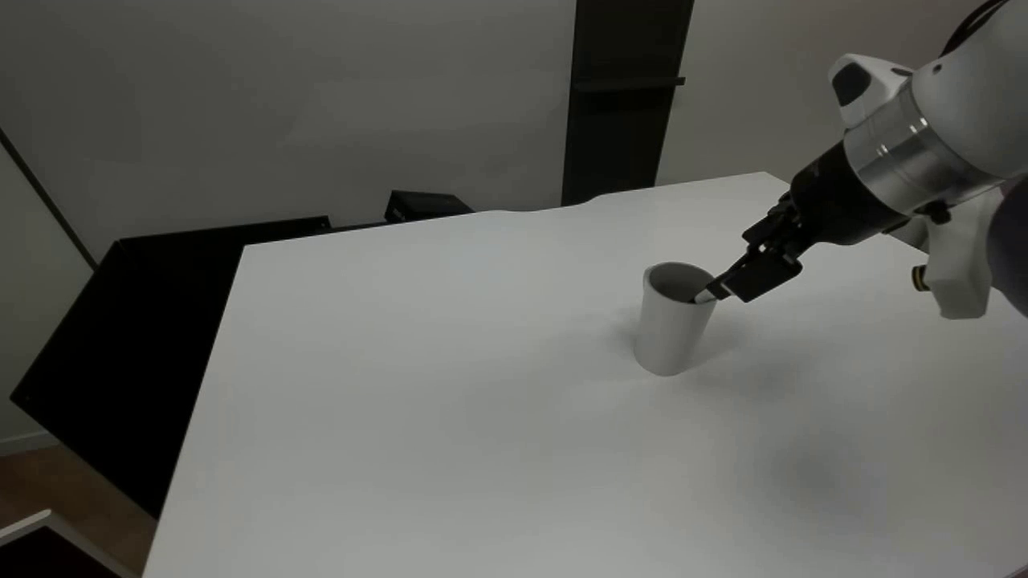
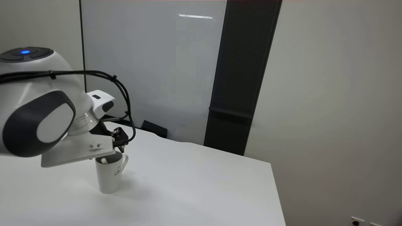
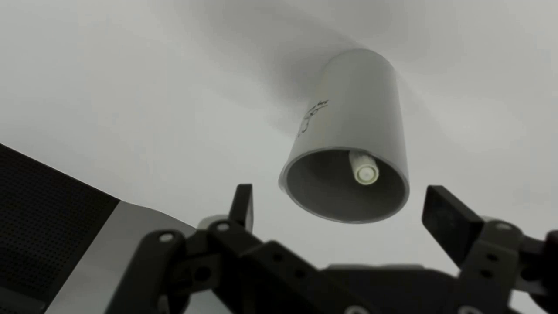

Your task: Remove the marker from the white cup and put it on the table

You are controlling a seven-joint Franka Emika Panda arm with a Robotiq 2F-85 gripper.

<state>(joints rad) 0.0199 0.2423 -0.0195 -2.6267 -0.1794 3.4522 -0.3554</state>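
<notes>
The white cup [image 1: 671, 337] stands upright on the white table [image 1: 401, 401]; a handle and dark print show on the cup [image 2: 108, 177] in an exterior view. Inside it leans the marker [image 3: 365, 171], its pale ribbed end against the wall just within the rim; the rest is hidden in the cup. My gripper [image 3: 339, 189] is open and holds nothing. In the wrist view its fingers [image 3: 449, 222] stand wide apart, one to each side of the cup's mouth, with gaps to the rim. In an exterior view the gripper [image 1: 735, 285] slants down close to the rim.
A black surface [image 1: 120, 345] lies beyond the table's side edge, lower than the tabletop. A small black box [image 1: 426, 205] sits behind the back edge. Dark wall panel [image 2: 241, 78] rises behind the table. Black cables [image 2: 94, 73] loop along the arm.
</notes>
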